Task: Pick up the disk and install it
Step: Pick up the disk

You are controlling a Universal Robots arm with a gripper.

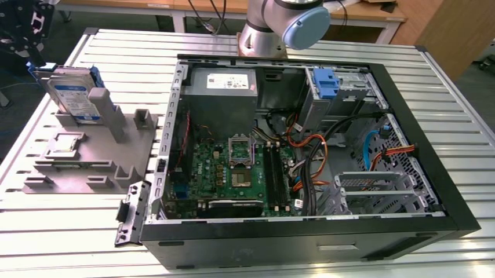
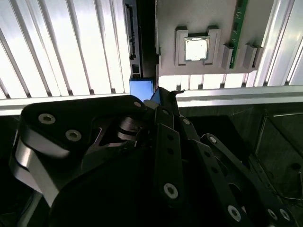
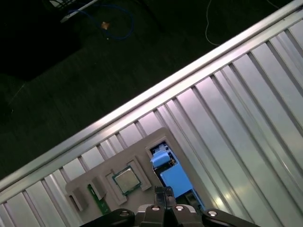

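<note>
The claw [image 2: 164, 94] hangs above one edge of the slatted metal desk [image 1: 69, 237]. Its black fingers [image 2: 166, 137] meet at the tips with nothing between them. Below those tips the disk [image 1: 73, 95] stands upright on edge in a grey holder [image 1: 101, 159]. In both wrist views the disk's bright blue rail [image 3: 173, 178] sits just past the fingertips, near them but, as far as can be seen, not touching. The exterior view shows the disk's white-and-blue label facing outward.

Beside the disk, a little further out from the claw, a small square chip [image 2: 195, 48] lies flat in a recess of the same holder. A green memory stick [image 2: 241, 23] sits in a slot just beyond the chip.

Well apart from the claw, an open computer case [image 1: 309, 246] lies on its side on the desk with its motherboard [image 1: 232, 168] exposed. A blue latch [image 1: 328, 86] stands at the drive cage, deeper in the case and away from the claw.
</note>
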